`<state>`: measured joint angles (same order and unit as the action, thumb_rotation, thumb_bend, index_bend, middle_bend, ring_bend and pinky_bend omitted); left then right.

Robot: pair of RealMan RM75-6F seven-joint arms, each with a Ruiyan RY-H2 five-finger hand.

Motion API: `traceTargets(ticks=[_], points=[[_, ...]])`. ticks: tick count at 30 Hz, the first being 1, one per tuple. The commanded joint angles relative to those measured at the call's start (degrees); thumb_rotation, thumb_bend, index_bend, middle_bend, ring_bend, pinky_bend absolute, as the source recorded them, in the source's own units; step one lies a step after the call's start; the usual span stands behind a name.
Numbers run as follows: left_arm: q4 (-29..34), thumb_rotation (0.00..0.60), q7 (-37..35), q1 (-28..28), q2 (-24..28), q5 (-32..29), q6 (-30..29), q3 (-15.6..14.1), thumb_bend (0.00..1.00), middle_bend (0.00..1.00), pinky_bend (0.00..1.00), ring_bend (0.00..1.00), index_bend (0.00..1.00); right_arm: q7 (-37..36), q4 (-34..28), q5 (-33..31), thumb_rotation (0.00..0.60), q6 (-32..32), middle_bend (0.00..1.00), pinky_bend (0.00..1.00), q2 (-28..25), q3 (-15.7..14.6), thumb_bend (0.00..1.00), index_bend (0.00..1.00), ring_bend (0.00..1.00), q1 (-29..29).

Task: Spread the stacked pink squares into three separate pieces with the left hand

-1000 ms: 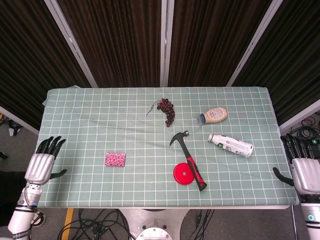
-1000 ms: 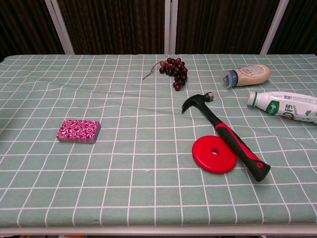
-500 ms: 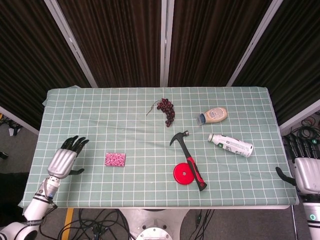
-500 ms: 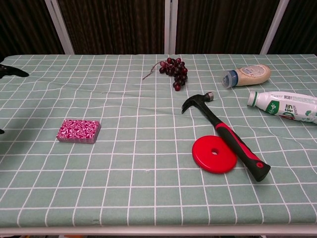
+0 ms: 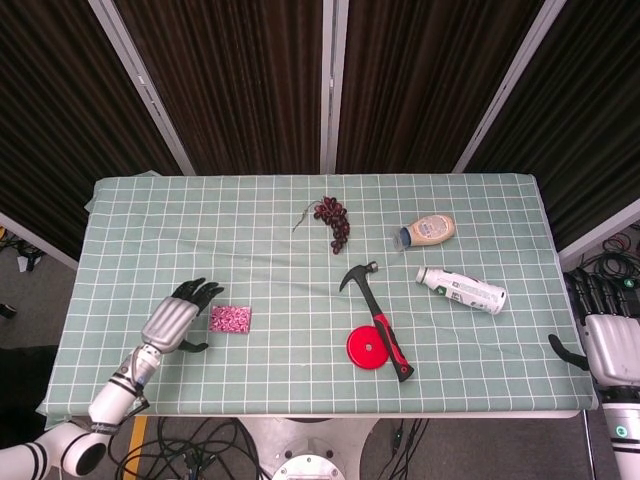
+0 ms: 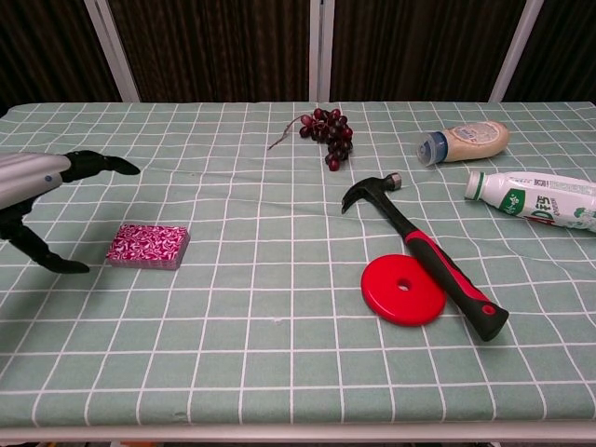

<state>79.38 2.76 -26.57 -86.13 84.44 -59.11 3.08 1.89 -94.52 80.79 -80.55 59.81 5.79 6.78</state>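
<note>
1. Open, empty left hand (image 5: 178, 318) just left of the stack of pink patterned squares (image 5: 230, 319), fingers spread, apparently not touching.
2. Stack at the near left of the green checked bench (image 5: 250, 250), well apart from the red-handled hammer (image 5: 380, 320).
3. Lower fingertips onto the top square only; press lightly.
4. Slide sideways, then repeat, leaving clear gaps.
5. Right hand (image 5: 605, 345) off the far right edge, open, holding nothing.

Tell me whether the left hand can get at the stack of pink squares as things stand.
Probably yes. The left hand is open just left of the stack of pink squares, not touching it, with only bare tablecloth between them.
</note>
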Motion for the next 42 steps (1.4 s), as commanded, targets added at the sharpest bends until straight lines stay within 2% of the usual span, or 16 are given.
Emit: traceTargets(ticks=[1,12,29,42], points=[[-0.90,0.600,-0.39,-1.59,-1.50,-0.92,1.91,0.38,0.00,0.09,0.10,0.00,0.10,-0.14,0.05,-0.09,0.600,0.01,0.00,0.00,0.08,0.05,0.17,0.00,0.00,0.01],[-2.80,0.600,2.64,-4.30,-5.37,-2.38,4.01,0.54,0.00,0.14,0.10,0.00,0.11,-0.61,0.52,-0.23,0.600,0.29,0.00,0.00,0.32,-0.04,0.17,0.00,0.00,0.07],[-6.60,0.600,5.20,-5.19,-8.03,-5.40,3.97,0.77,0.00,0.26,0.10,0.04,0.13,-1.37,1.73,-1.18,0.600,1.39,0.00,0.00,0.92,-0.10,0.16,0.00,0.00,0.26],[-7.24,0.600,5.05,-5.66,-8.92,-5.70,3.27,0.76,0.10,0.31,0.10,0.07,0.16,-1.44,2.08,-1.58,0.600,1.78,0.00,0.00,1.07,-0.14,0.17,0.00,0.00,0.31]])
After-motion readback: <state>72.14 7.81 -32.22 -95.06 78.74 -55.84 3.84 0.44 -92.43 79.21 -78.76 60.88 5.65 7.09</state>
